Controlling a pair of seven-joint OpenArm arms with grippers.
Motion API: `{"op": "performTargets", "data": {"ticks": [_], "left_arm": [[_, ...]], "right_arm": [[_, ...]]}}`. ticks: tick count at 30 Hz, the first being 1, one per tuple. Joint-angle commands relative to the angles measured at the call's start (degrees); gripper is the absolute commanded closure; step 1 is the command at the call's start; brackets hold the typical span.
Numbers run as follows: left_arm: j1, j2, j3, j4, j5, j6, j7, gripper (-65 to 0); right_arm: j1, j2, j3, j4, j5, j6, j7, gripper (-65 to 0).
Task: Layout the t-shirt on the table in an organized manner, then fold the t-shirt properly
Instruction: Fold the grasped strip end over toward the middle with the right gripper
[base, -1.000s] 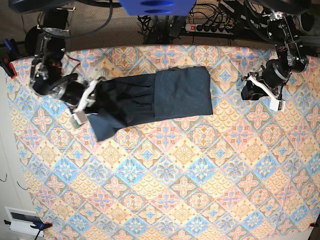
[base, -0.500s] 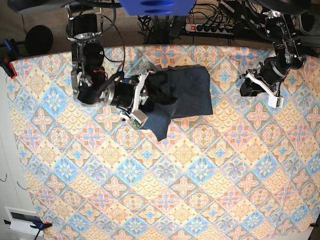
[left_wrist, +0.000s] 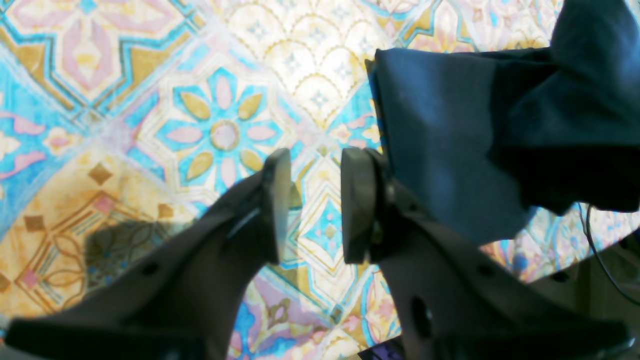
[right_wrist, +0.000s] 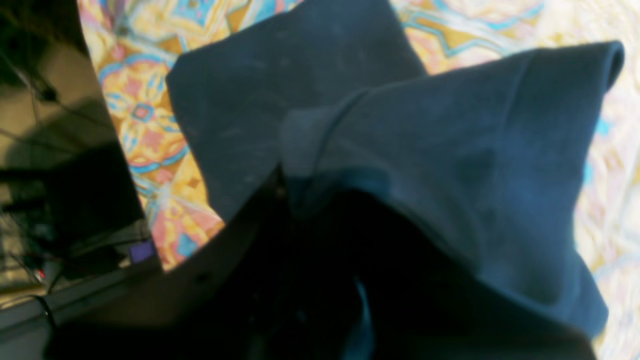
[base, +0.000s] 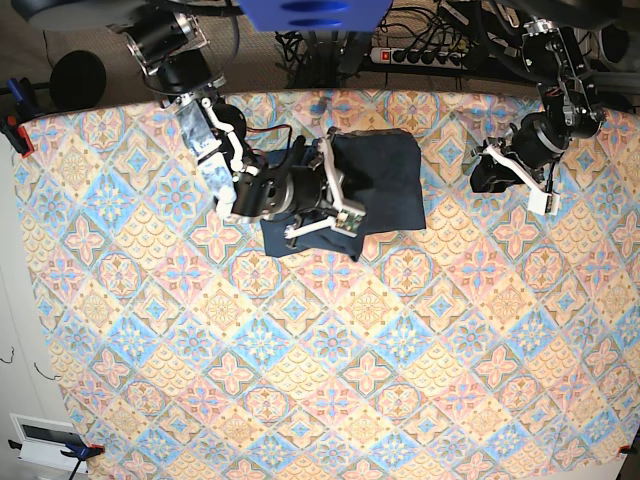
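The right gripper (base: 335, 200) is clamped on a fold of the t-shirt (base: 385, 180), draped just under it. The left gripper (left_wrist: 310, 205), jaws narrowly parted and holding nothing, hovers over the table (base: 400, 350), the shirt off beside it.

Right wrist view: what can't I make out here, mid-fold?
- Right gripper: fingertips buried under the t-shirt in the right wrist view.
- T-shirt's folded layers: blocked by the right arm in the base view.
- Neck label: not visible anywhere.
- Left gripper: empty, over the table.

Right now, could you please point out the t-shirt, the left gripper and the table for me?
t-shirt (base: 392, 185), base view, folded right part.
left gripper (left_wrist: 309, 205), left wrist view, gap between fingertips.
table (base: 330, 370), base view, bare patterned cloth.
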Motion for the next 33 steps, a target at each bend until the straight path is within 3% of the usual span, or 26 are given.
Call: {"op": "performTargets", "data": {"ticks": [1, 7, 12, 16, 23, 30, 33], "left_arm": [[-0.3, -0.8, -0.3, 0.9, -1.0, -0.1, -0.9, -15.9], [-0.3, -0.6, -0.3, 0.9, -1.0, -0.1, -0.9, -15.9], [-0.3, -0.6, -0.3, 0.9, -1.0, -0.1, -0.9, -15.9], [0.0, -0.6, -0.3, 0.9, -1.0, -0.1, -0.9, -15.9], [-0.1, -0.6, -0.3, 0.8, -1.0, -0.1, -0.9, -16.0], [-0.3, -0.6, -0.3, 0.8, -0.9, -0.1, -0.9, -16.1], [-0.4, -0.6, -0.3, 0.8, -0.9, -0.1, -0.9, -16.2]], "right_arm": [[1.1, -0.5, -0.9, 1.0, 0.3, 0.1, 1.8, -0.3], [1.2, -4.0, -5.1, -1.5, -5.6, 0.1, 2.8, -0.3], [3.5, -7.0, -5.7, -2.3, -6.1, 0.1, 4.6, -0.3], [5.4, -7.0, -5.7, -4.5, -6.1, 0.1, 4.8, -3.4], [6.2, -6.9, -5.7, -4.8, -6.2, 0.1, 8.4, -22.3], [5.9, -6.5, -5.3, 3.0, -6.2, 0.1, 9.2, -23.6], [4.8, -3.8, -3.4, 6.5, -6.2, 0.1, 9.2, -23.6]]}}
